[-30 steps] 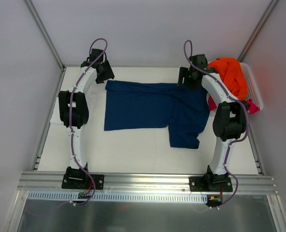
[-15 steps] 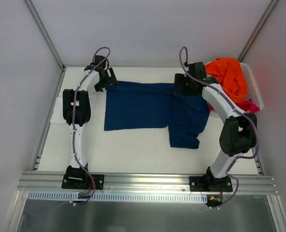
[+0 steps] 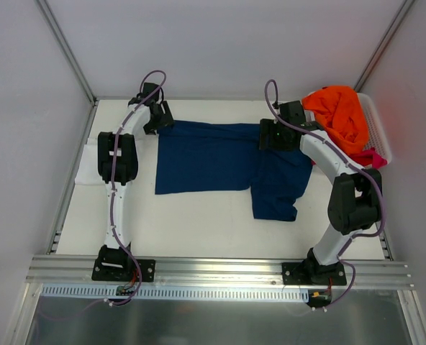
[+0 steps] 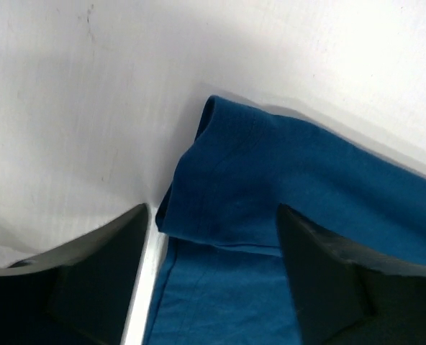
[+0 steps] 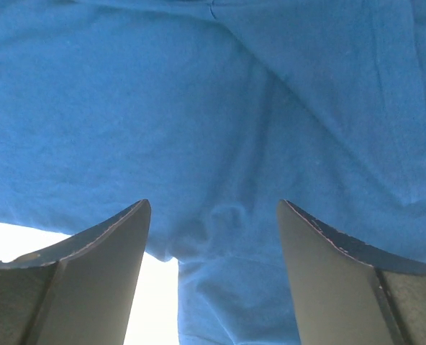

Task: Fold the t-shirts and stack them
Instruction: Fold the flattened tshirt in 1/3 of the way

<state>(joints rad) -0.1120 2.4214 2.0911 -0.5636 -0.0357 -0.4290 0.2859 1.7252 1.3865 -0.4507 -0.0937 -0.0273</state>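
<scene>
Judging by layout, the navy t-shirt (image 3: 213, 158) is deemed half-folded, left gripper (image 4: 213, 215) and right gripper (image 5: 213, 208) held with jaws apart over it, the orange t-shirt (image 3: 342, 115) left unfolded in the basket (image 3: 380, 133).

the spread t-shirt (image 3: 213, 158) lies mid-frame on the table (image 3: 198, 223), with one part reaching down at centre right. the left gripper (image 3: 162, 123) is at its upper left corner, the right gripper (image 3: 265, 136) over its upper edge, right of centre. the basket (image 3: 380, 136) stands at upper right, a heaped t-shirt (image 3: 339, 115) in it and another t-shirt (image 3: 375, 158) at its lower end. a folded t-shirt (image 3: 89, 167) lies at the left edge, partly under the left arm (image 3: 114, 154).
</scene>
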